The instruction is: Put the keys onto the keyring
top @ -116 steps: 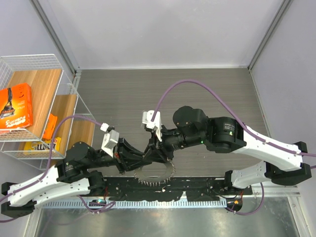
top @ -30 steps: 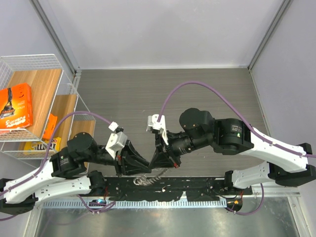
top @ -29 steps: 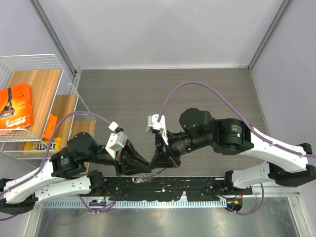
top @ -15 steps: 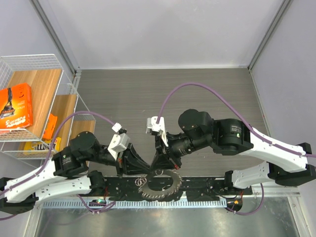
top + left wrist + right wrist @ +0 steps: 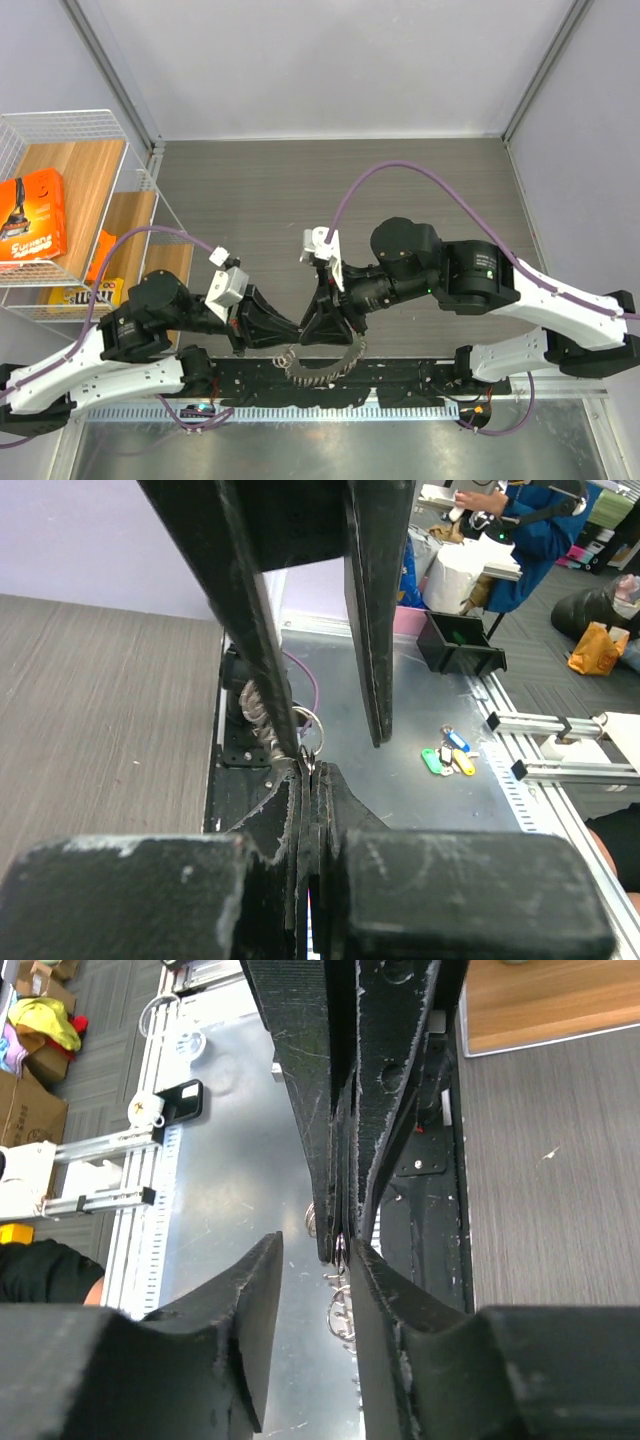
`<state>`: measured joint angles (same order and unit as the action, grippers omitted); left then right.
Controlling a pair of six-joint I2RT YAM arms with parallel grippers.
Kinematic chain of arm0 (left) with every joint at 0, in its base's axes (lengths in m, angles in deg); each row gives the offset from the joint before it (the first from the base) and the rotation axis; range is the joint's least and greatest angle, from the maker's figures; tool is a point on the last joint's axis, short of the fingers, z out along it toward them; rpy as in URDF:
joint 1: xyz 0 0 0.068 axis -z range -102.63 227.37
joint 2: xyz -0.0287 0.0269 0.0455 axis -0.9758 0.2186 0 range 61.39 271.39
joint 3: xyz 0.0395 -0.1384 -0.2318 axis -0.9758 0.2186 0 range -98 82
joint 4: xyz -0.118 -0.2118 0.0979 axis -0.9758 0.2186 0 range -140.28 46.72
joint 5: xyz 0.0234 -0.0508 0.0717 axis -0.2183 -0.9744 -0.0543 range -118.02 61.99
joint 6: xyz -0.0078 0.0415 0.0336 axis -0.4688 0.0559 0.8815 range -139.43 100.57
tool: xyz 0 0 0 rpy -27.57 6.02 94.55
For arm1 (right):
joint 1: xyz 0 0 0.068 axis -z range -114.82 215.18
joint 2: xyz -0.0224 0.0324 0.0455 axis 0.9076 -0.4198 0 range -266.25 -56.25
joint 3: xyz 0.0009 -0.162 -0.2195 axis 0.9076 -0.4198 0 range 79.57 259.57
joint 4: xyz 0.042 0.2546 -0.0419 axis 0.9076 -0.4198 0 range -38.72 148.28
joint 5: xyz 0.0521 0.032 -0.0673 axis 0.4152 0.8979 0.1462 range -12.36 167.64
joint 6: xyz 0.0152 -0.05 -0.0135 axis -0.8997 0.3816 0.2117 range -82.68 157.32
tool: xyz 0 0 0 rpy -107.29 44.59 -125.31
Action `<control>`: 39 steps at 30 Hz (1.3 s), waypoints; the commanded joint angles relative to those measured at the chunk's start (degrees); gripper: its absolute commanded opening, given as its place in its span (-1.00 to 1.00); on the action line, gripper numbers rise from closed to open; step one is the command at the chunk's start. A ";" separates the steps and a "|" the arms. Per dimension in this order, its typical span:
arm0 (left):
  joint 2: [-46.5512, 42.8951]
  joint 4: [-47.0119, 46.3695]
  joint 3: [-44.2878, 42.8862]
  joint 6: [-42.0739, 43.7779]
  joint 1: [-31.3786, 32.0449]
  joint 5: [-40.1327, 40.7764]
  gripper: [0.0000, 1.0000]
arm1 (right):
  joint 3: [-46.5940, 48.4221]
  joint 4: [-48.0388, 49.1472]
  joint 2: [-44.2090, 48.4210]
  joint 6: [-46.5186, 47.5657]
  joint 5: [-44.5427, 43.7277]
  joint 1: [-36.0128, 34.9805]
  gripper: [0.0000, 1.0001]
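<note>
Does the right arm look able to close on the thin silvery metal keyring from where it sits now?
Probably yes: the right end effector is open and straddles the thin silvery metal keyring, which is pinched in the shut left end effector. Only those left tips crowd the gap.

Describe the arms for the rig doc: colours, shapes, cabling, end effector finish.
Both alike. Left arm and right arm: white link shells, bulky black joint housings. A purple cable runs along each to a small white wrist block. Left end effector and right end effector: matte black, two long flat tapered blades, scuffed with pale scratches. No legible markings.
</note>
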<state>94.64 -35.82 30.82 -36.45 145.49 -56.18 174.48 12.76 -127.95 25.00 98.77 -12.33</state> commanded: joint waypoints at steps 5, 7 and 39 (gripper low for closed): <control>-1.79 -7.33 1.51 0.23 -0.09 0.92 -1.00 | -4.28 6.40 10.25 -0.16 -15.99 0.35 0.17; -2.58 -8.56 2.48 -0.12 -0.09 1.09 -1.00 | -6.65 7.19 12.19 -1.04 -20.92 1.05 0.23; -19.19 -5.76 10.13 -3.55 0.00 21.75 -1.00 | -42.19 39.98 -10.89 -17.12 -28.41 29.97 0.40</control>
<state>77.14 -37.52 40.81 -38.77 145.49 -36.90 127.90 47.14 -133.53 11.60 73.55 17.19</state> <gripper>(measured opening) 0.030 0.705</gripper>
